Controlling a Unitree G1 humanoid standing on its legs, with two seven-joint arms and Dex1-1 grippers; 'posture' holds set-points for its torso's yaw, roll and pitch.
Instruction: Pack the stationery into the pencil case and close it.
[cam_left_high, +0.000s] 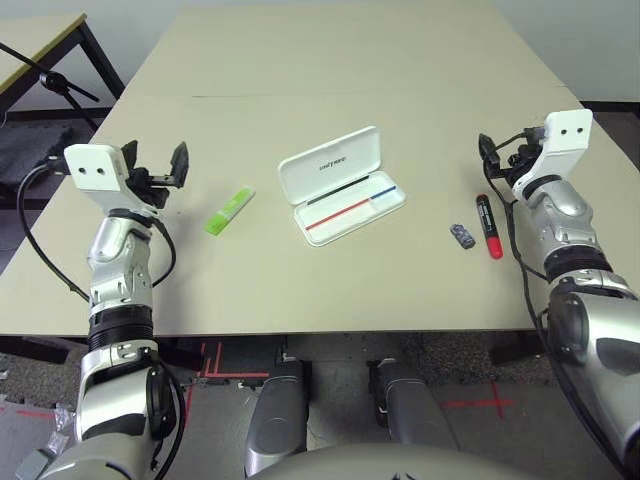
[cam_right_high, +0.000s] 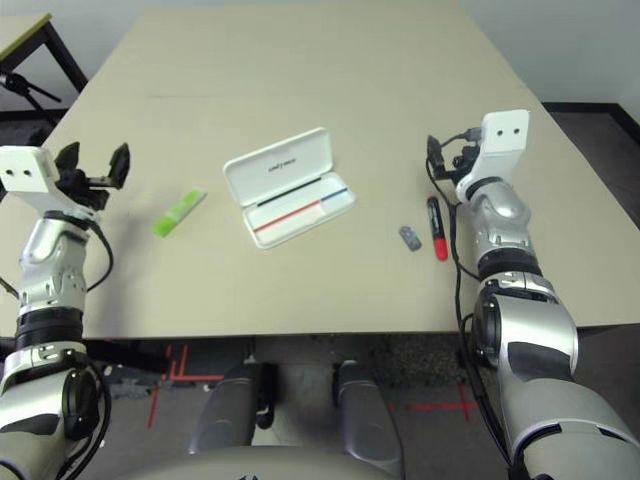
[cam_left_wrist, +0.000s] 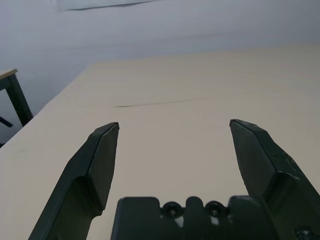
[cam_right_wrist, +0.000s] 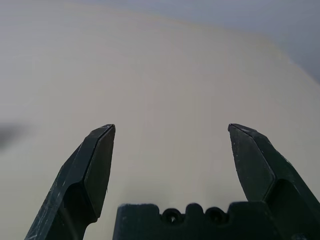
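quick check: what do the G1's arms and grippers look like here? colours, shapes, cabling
Both forearms are silver metal segments with black ribbed joint bands. Each wrist carries a white boxy housing with two small dark holes. The left gripper and right gripper each have two black, wedge-shaped fingers tapering to blunt tips, on a black base with small screws. Black cables loop loosely along both arms.

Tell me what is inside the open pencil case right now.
The pencil case lies open with its lid up. Its tray shows a red-and-blue pencil and what looks like a thin black one. The green highlighter, red marker and grey block lie on the table. Nothing covers the tray.
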